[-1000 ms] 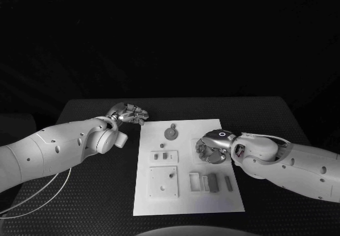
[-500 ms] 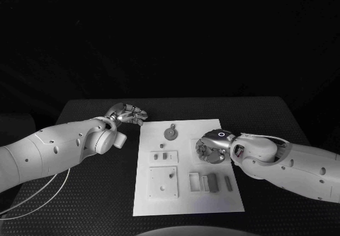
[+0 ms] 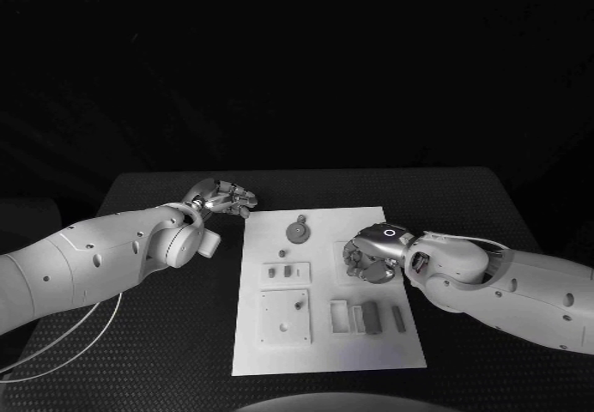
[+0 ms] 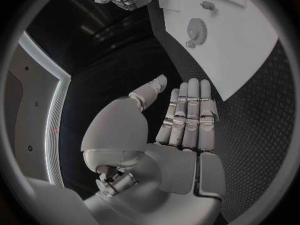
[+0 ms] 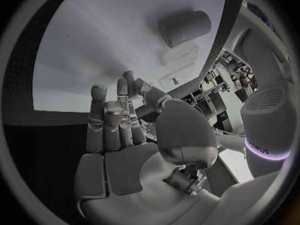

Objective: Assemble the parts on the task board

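The task board (image 3: 330,343) lies mid-table, long axis running from near edge to far edge. The right hand (image 3: 370,262) hovers over its right edge, fingers curled, holding a small peg-like part. The left hand (image 3: 221,197) sits off the board's far left corner, fingers straight and empty.

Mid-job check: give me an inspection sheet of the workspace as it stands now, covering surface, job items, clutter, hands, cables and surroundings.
Surface: black table, textured, carrying the white task board in its middle.
Job's things: a gear-shaped part on the board's far half; a square plate and a row of small blocks on the near half.
Clutter: nothing seen.
Hands: left hand off the board at its far left corner, fingers extended, holding nothing; right hand over the board's right side, fingers curled, holding a small peg-like part in the wrist view.
Cables: pale cables hang under the left arm.
Surroundings: dark behind the table; a room with equipment to one side.
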`<state>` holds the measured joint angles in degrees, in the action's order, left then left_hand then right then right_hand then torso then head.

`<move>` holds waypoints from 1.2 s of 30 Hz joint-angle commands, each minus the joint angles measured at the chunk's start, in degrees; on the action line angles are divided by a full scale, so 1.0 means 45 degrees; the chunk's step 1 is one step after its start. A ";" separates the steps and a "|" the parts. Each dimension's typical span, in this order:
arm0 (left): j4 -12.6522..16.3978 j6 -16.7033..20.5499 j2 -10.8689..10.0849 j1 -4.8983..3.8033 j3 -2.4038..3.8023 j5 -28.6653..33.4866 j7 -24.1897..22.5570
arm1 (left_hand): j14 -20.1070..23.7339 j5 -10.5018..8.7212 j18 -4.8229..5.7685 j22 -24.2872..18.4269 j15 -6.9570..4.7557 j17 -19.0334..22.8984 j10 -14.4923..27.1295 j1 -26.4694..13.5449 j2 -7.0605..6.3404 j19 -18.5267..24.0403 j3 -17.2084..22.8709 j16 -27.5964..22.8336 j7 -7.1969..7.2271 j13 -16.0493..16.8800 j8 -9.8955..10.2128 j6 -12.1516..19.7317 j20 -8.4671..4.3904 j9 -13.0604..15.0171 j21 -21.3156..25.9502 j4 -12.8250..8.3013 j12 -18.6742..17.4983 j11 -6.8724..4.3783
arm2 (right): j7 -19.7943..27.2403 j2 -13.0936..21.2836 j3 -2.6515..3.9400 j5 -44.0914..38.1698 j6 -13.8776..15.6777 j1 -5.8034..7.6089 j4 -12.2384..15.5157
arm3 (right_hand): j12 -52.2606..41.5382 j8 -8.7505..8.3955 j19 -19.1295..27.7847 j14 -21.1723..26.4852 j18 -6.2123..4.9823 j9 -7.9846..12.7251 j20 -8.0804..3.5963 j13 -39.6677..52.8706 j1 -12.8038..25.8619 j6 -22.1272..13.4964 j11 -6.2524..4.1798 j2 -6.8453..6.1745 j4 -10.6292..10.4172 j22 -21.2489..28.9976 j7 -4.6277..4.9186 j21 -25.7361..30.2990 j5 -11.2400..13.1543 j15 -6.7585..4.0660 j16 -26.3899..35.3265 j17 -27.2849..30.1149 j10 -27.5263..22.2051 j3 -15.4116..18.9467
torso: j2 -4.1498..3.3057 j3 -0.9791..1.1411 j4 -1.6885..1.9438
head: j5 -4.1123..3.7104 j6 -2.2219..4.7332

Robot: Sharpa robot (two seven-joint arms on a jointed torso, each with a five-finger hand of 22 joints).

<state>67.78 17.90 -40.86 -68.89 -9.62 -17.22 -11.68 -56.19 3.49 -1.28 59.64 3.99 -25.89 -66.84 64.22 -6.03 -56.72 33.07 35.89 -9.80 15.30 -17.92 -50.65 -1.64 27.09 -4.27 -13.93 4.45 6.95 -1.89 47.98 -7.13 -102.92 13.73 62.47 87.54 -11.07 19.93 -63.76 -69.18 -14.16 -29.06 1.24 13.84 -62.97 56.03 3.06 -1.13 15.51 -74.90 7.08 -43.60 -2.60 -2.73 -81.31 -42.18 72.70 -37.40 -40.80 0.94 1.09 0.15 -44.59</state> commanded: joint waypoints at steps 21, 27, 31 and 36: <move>-0.0110 -0.0047 0.0251 -0.0029 0.0012 0.0113 -0.0178 | -0.0106 -0.0051 -0.0083 -0.0024 0.0012 -0.0053 -0.0061 -0.0111 0.0045 -0.0095 -0.0091 -0.0099 0.0009 0.0009 -0.0058 0.0023 0.0006 -0.0026 0.0067 0.0031 -0.0013 -0.0003 | 0.0816 -0.0356 0.0408 0.0662 0.0792 0.0090 0.1445 | -0.0079 0.0144 0.0019 0.0009 -0.0186 -0.0322 -0.0001 0.0072 -0.0037 0.0231 0.0004 0.0048 0.0083 -0.0240 -0.0083 0.0094 -0.0065 -0.0106 0.0115 0.0001 0.0108 -0.0059 | 0.0015 -0.0008 0.0005 | 0.0296 -0.0058; -0.0262 -0.0042 0.0435 -0.0029 0.0015 0.0228 -0.0189 | -0.0109 -0.0051 -0.0081 -0.0027 0.0013 -0.0067 -0.0067 -0.0117 0.0052 -0.0095 -0.0098 -0.0109 0.0010 0.0011 -0.0062 0.0018 0.0007 -0.0027 0.0067 0.0038 -0.0012 -0.0005 | 0.0936 -0.1125 0.0293 0.0662 0.0715 -0.0091 0.1511 | -0.0071 0.0134 0.0005 -0.0002 -0.0186 -0.0322 -0.0004 0.0080 -0.0057 0.0222 0.0003 0.0068 0.0081 -0.0239 -0.0077 0.0094 -0.0065 -0.0109 0.0125 0.0003 0.0097 -0.0081 | 0.0032 -0.0042 -0.0015 | 0.0432 -0.0078; -0.0353 -0.0080 0.0574 -0.0029 0.0015 0.0269 -0.0202 | -0.0110 -0.0051 -0.0082 -0.0028 0.0013 -0.0073 -0.0070 -0.0118 0.0058 -0.0096 -0.0099 -0.0114 0.0010 0.0011 -0.0063 0.0018 0.0007 -0.0028 0.0067 0.0041 -0.0012 -0.0006 | 0.0999 -0.1489 0.0252 0.0662 0.0661 -0.0356 0.1555 | -0.0068 0.0131 0.0000 -0.0006 -0.0186 -0.0322 -0.0006 0.0084 -0.0067 0.0220 0.0002 0.0076 0.0085 -0.0239 -0.0075 0.0095 -0.0065 -0.0110 0.0129 0.0003 0.0094 -0.0090 | 0.0032 -0.0034 0.0006 | 0.0515 -0.0057; -0.0523 -0.0093 0.0731 -0.0029 0.0016 0.0269 -0.0202 | -0.0112 -0.0051 -0.0082 -0.0030 0.0013 -0.0081 -0.0071 -0.0119 0.0062 -0.0096 -0.0102 -0.0120 0.0010 0.0011 -0.0063 0.0019 0.0006 -0.0029 0.0066 0.0042 -0.0013 -0.0006 | 0.1070 -0.2022 0.0129 0.0555 0.0536 -0.0653 0.1407 | -0.0066 0.0129 -0.0004 -0.0011 -0.0186 -0.0324 -0.0008 0.0089 -0.0079 0.0220 0.0001 0.0088 0.0093 -0.0239 -0.0074 0.0096 -0.0065 -0.0112 0.0133 0.0003 0.0092 -0.0099 | 0.0033 -0.0063 -0.0002 | 0.0736 -0.0058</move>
<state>65.57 17.91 -37.79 -68.90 -9.60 -16.52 -11.77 -56.19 3.49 -1.27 59.60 3.99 -26.21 -66.84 64.00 -5.81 -56.72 32.95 35.67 -9.80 15.30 -17.92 -50.65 -1.64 27.05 -4.27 -13.80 4.44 6.95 1.73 39.33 -6.50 -100.00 17.37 59.74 94.06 -11.07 20.02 -63.85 -68.98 -14.17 -29.06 1.37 14.18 -62.96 56.39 3.06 -1.16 15.91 -74.93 7.11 -43.37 -2.67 -2.91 -81.08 -42.16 72.69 -37.63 -40.64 0.73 1.07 2.92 -44.86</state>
